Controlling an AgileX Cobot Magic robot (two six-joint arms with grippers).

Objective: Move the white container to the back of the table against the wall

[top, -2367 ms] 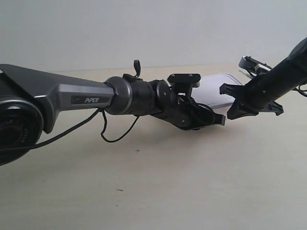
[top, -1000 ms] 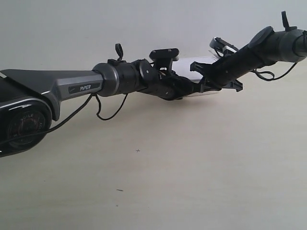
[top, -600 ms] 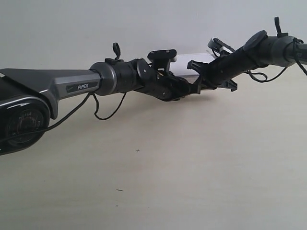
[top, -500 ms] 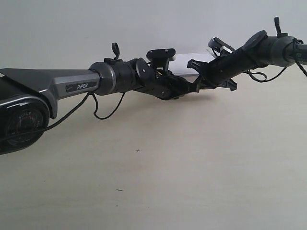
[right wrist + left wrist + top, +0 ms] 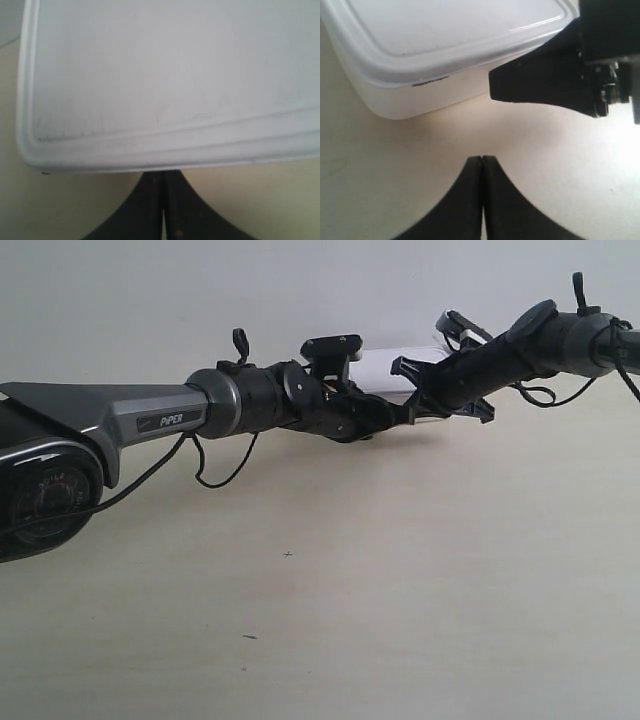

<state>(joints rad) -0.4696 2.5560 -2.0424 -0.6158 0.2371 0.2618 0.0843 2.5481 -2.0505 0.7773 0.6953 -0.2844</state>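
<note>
The white container (image 5: pixel 385 367) lies far back on the table (image 5: pixel 420 580), close under the wall (image 5: pixel 180 290), mostly hidden by both arms. In the right wrist view its flat rimmed lid (image 5: pixel 165 75) fills most of the frame. My right gripper (image 5: pixel 161 175) is shut, with its tips tucked under the lid's rim against the box side. My left gripper (image 5: pixel 481 159) is shut too and rests low over the table, a short gap from the container's rounded corner (image 5: pixel 395 100). The right gripper's black fingers (image 5: pixel 540 82) also show there, beside the box.
The arm at the exterior view's left (image 5: pixel 180 415) stretches across the middle, trailing a loose black cable (image 5: pixel 215 475). The arm at the exterior view's right (image 5: pixel 540 340) reaches in from the far right. Tiny dark marks (image 5: pixel 288 554) dot the table.
Both arms have moved back toward the wall and the white container has slid with them. In the last half second it shifted only slightly further back.
</note>
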